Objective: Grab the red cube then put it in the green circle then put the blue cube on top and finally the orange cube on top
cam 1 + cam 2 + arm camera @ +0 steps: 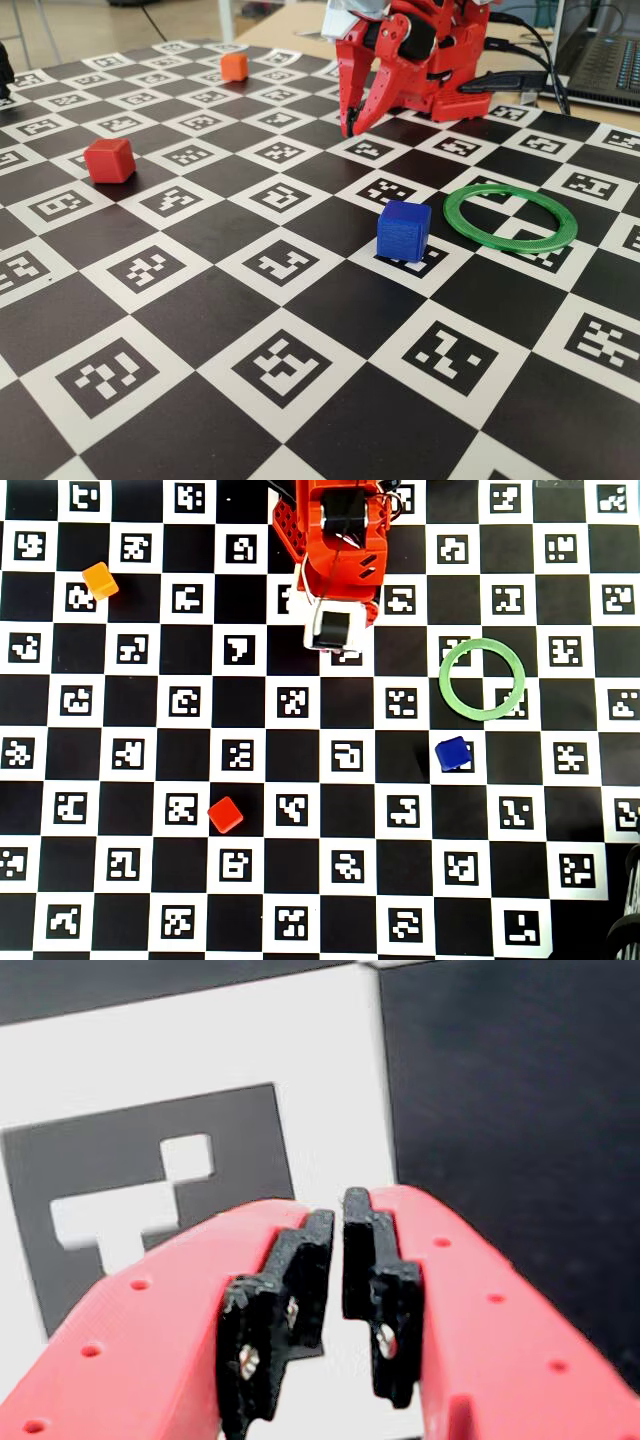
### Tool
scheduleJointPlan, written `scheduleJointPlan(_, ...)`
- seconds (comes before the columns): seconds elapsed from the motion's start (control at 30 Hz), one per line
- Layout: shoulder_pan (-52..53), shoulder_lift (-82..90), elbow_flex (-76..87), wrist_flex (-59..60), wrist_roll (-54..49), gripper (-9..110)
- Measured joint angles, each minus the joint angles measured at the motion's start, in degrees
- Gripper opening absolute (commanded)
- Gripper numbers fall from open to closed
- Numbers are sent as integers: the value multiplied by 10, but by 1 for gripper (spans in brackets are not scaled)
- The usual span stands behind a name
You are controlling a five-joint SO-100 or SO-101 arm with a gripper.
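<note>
The hand (335, 1260) hung tucked in near the arm's base, its two black-padded jaws drawn almost together with only a thin slit between them and nothing held; the wrist view showed just a marker square of the checkered worktop (500, 1080) beneath it, no cube. From there the red cube (225, 814) lay well apart, down and to the left in the overhead view, which in the fixed view put it (109, 159) off to the left of the fingertips and somewhat nearer the camera. That offset was what the first reach would seem to depend on: swing away from the base toward that side, then open over the cube. The green circle (482, 675) lay empty on the opposite side, to the right in the overhead view, with the blue cube (452, 753) just below it and clear of its rim. The orange cube (100, 580) sat far off at upper left.
</note>
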Motion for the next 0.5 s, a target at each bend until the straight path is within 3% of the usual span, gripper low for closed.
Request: scheduleJointPlan(0.5, -11, -335, -514, 162, 170, -5)
